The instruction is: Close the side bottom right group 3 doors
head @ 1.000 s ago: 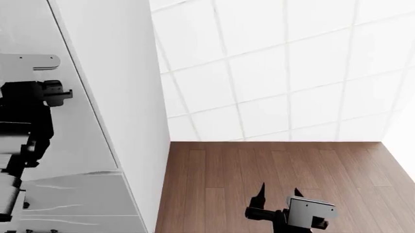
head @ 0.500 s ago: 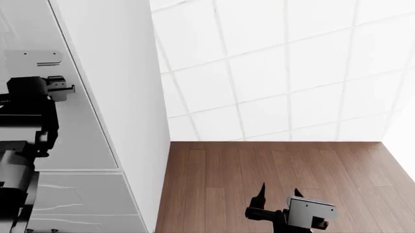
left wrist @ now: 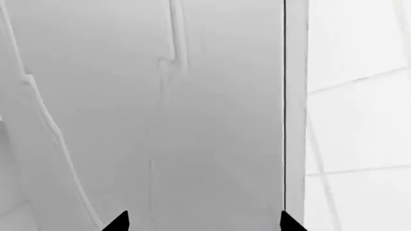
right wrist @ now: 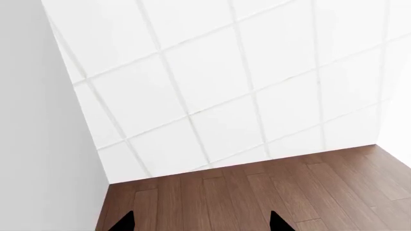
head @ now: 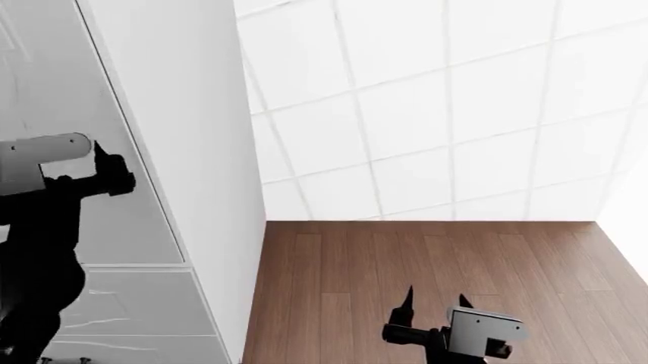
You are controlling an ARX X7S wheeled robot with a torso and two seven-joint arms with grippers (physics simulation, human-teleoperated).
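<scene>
Tiled wall behind; door upright, long axis vertical; left claw released.

Left tool raised, fingers apart; right tool low, fingers apart.

We see a pale grey-white door with a faint curvy raised outline across its panel, edged by a thin dark line. The cabinet side beside it is plain white. The wall is white tile, ruled by a grid of light grey grout lines. The floor is warm brown wood in long planks. Our left gripper is black under a light grey plate; our right gripper is black too, with a grey-white housing.
</scene>
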